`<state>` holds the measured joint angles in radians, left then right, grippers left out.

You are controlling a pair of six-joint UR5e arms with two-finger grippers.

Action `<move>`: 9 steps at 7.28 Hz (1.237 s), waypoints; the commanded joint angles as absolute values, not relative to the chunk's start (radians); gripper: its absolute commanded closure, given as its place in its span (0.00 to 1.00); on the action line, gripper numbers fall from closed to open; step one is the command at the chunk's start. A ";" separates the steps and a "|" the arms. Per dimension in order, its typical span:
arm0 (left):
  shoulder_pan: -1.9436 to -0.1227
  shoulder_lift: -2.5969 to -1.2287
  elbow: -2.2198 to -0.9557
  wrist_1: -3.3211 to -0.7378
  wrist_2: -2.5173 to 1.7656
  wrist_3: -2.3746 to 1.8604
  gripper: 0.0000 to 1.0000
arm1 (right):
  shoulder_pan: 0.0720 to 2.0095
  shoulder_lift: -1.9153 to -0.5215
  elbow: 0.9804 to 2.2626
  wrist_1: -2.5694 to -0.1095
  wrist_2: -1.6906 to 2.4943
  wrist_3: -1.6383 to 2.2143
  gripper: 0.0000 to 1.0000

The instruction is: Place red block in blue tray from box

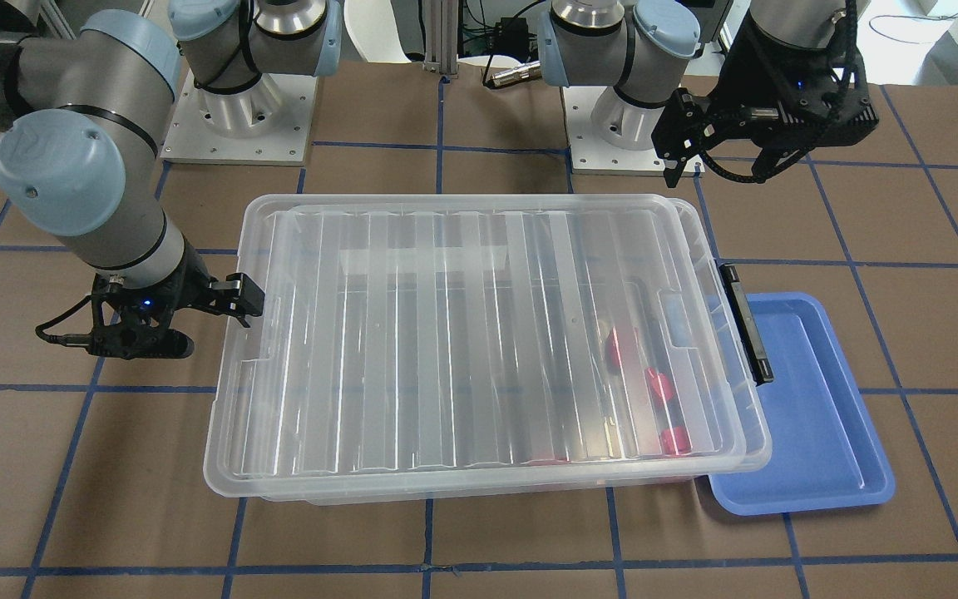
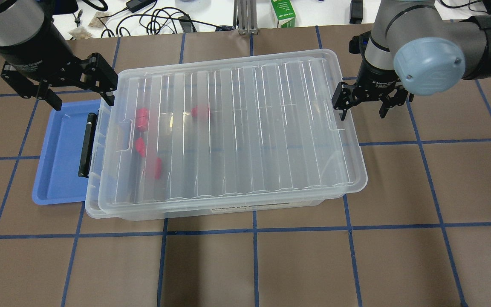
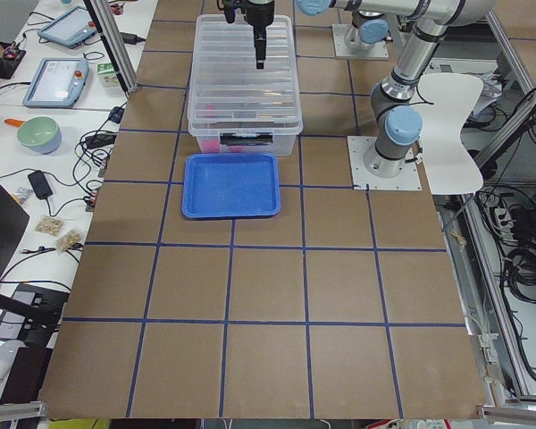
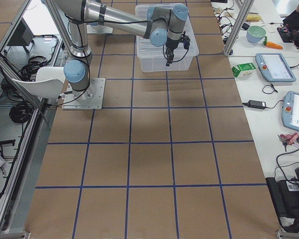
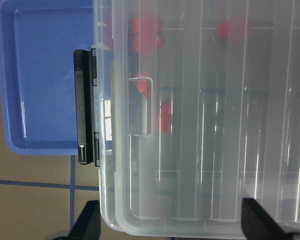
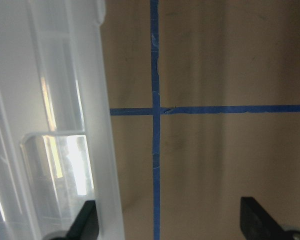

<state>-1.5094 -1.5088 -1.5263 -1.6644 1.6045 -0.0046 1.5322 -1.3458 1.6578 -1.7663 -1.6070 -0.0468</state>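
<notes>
I see the left gripper (image 2: 80, 101) spread wide and empty, hovering over the far left corner of the box (image 2: 249, 128), whose lid is on. The red blocks lie inside under the lid, just right of that gripper. The blue tray (image 2: 60, 157) sits at the box's left end. The right gripper (image 2: 362, 114) hangs with its fingers apart at the box's right end.

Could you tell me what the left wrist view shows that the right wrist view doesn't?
Left wrist only: the blue tray, black clip handle and red blocks under the box lid. Right wrist only: the lid's opposite end beside bare table. Shared: clear lid, blue tape lines, open claw tips (left claw, right claw).
</notes>
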 commanded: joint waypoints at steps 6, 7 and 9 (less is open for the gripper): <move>-1.509 -1.508 -1.526 -1.664 1.605 -0.005 0.00 | 1.353 -1.347 1.647 -1.775 -1.669 -0.242 0.00; -1.509 -1.508 -1.526 -1.664 1.603 -0.005 0.00 | 1.330 -1.347 1.647 -1.776 -1.669 -0.276 0.00; -1.511 -1.511 -1.526 -1.664 1.603 -0.005 0.00 | 1.296 -1.347 1.646 -1.786 -1.672 -0.321 0.00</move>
